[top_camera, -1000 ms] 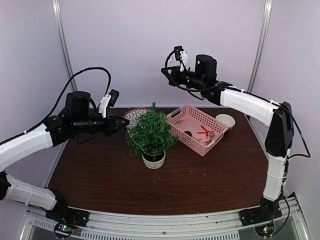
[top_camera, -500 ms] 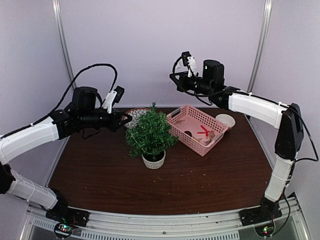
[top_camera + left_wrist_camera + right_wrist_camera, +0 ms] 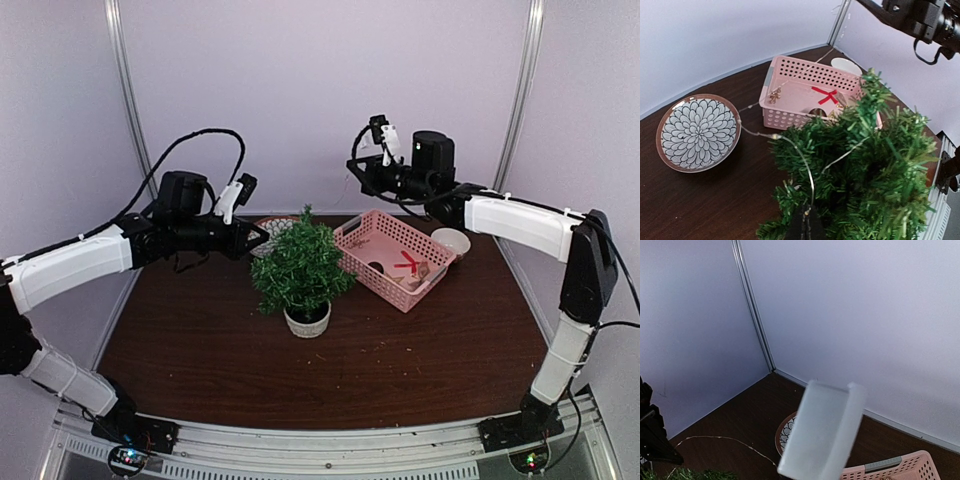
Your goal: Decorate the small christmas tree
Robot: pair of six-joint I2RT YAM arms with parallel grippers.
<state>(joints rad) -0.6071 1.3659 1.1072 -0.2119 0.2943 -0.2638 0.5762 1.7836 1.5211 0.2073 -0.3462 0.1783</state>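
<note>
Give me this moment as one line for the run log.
step: light wire partly draped on small christmas tree | left gripper: jaws shut on the wire beside tree | right gripper: held high, jaws shut on whitish box

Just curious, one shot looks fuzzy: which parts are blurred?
Right wrist view: a pale block close to the lens is out of focus, edges smeared. Left wrist view: the tree and plate are sharp. Top view: evenly lit, sharp throughout.

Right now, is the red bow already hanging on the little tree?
No, the red bow lies inside the pink basket, not on the tree.
</note>
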